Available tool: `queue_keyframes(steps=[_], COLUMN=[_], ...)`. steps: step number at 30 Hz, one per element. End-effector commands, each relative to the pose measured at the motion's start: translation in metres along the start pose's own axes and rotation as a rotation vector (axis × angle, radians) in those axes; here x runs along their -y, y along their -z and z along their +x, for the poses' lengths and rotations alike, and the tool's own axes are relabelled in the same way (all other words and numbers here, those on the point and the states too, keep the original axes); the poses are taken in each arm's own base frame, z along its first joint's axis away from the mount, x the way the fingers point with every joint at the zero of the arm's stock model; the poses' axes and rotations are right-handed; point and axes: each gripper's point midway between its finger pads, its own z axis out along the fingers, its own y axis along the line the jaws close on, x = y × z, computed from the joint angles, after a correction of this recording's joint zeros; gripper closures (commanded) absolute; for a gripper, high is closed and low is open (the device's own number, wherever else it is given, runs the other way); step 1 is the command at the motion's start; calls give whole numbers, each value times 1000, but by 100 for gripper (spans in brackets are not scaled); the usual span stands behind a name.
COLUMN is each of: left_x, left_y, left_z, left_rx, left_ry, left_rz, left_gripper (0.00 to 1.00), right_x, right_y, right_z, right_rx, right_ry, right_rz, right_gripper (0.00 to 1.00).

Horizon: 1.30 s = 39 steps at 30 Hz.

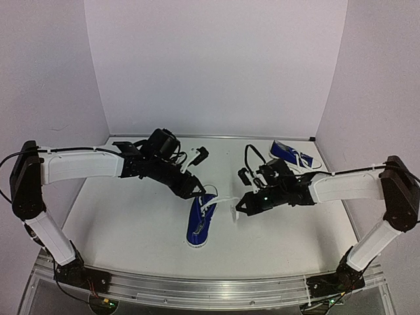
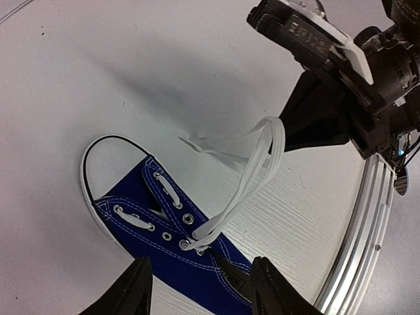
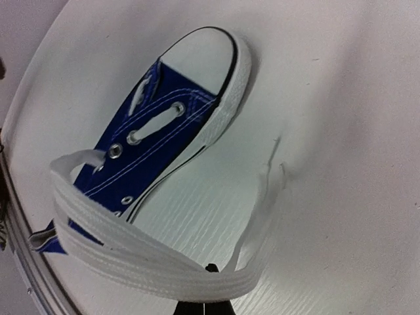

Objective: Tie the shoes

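Note:
One blue shoe [image 1: 199,226] lies mid-table, its white toe cap toward the back. My left gripper [image 1: 199,191] hovers open over its heel end; in the left wrist view the gripper [image 2: 202,262] has both fingers spread either side of the blue canvas [image 2: 164,259], holding nothing. From the eyelets the white laces [image 2: 252,170] run up taut to my right gripper [image 1: 237,209]. Seen from the right wrist, that gripper [image 3: 210,268] is shut on the bundled laces [image 3: 131,256], with the shoe [image 3: 164,131] beyond. The other shoe [image 1: 294,155] rests at the back right.
An aluminium rail [image 1: 210,289] runs along the table's near edge and shows in the left wrist view as a rail [image 2: 357,243] close to the shoe. White walls enclose the back and sides. The right arm's body [image 2: 341,65] hangs just beyond the laces.

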Motion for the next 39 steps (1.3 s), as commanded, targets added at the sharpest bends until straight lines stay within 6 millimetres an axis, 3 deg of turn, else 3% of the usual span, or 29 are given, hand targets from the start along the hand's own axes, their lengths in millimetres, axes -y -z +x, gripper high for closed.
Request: queue_keyframes(steps=[1, 3, 5, 7, 12, 16, 22, 27, 37, 39], left_x=[13, 14, 13, 14, 16, 16, 23, 24, 25, 25], left_y=[3, 5, 6, 8, 6, 0, -12, -13, -11, -11], left_z=[-25, -28, -31, -34, -36, -34, -32, -34, -35, -35], left_rx=[59, 69, 80, 87, 68, 37, -1, 3, 14, 18], left_ry=[-18, -16, -18, -24, -59, -101, -142, -141, -138, -138], left_rz=[60, 66, 68, 71, 79, 87, 102, 111, 111, 111], left_gripper=[47, 47, 44, 39, 32, 32, 36, 37, 37, 37], right_x=[-46, -51, -42, -26, -12, 4, 20, 23, 7, 13], right_y=[41, 51, 56, 57, 71, 79, 72, 51, 8, 2], right_z=[-8, -12, -12, -11, -17, -16, 10, 38, 67, 72], right_rx=[9, 23, 23, 18, 65, 93, 36, -61, -193, -218], right_ry=[7, 10, 4, -8, -32, -58, -85, -99, -17, -10], right_rz=[-192, -206, -156, -73, -6, 39, 46, 17, 85, 131], right_gripper=[100, 94, 71, 54, 36, 34, 36, 47, 59, 60])
